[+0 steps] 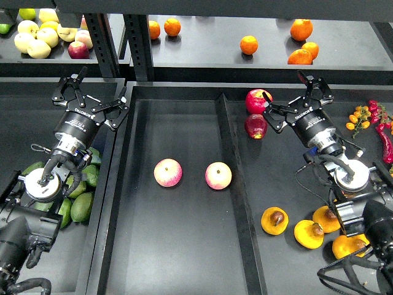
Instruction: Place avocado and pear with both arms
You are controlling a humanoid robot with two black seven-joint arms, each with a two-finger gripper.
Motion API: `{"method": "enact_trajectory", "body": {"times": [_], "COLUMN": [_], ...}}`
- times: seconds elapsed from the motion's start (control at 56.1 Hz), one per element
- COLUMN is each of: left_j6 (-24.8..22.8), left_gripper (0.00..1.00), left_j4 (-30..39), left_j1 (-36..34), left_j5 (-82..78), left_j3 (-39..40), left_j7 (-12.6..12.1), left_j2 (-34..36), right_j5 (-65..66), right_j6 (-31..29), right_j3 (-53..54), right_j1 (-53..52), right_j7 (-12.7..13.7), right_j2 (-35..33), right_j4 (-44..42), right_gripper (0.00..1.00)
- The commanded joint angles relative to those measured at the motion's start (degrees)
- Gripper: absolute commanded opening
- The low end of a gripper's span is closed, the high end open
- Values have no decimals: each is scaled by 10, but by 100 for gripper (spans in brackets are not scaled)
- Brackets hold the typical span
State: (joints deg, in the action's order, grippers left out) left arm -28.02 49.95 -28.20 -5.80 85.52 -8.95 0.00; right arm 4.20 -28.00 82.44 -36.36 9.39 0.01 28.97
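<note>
Several green avocados (81, 206) lie in the left tray, partly hidden under my left arm. Several halved orange-yellow pears lie in the right tray; the nearest pear (274, 220) shows its brown stone. My left gripper (91, 98) is open and empty, raised above the left tray near the back. My right gripper (299, 98) is open and empty, raised above the back of the right tray, just right of two red apples (256, 114).
Two pink round fruits (168, 173) (218, 176) lie in the middle tray (178, 246). A back shelf holds oranges (249, 44) and yellow-green fruits (37, 37). Red and orange peppers (368, 114) lie at the far right.
</note>
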Motion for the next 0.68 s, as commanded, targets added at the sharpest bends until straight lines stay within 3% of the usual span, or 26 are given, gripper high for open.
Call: {"method": "enact_trajectory", "body": {"times": [0.0, 0.267, 0.659], "left_j6": [0, 0, 0], "left_gripper": [99, 99, 99], "left_j4": [0, 0, 2], "left_j1": [-1, -1, 0], "left_j5": [0, 0, 0], "left_j3": [-1, 1, -1], "left_j7": [2, 24, 24], "left_j2": [0, 0, 0], "right_j5": [2, 2, 2], "right_j6": [0, 0, 0], "right_j3": [8, 11, 21], "right_j1": [2, 2, 2], "right_j7": [-1, -1, -1], "right_j2": [0, 0, 0], "right_j4": [-1, -1, -3], "right_gripper": [100, 100, 100]}}
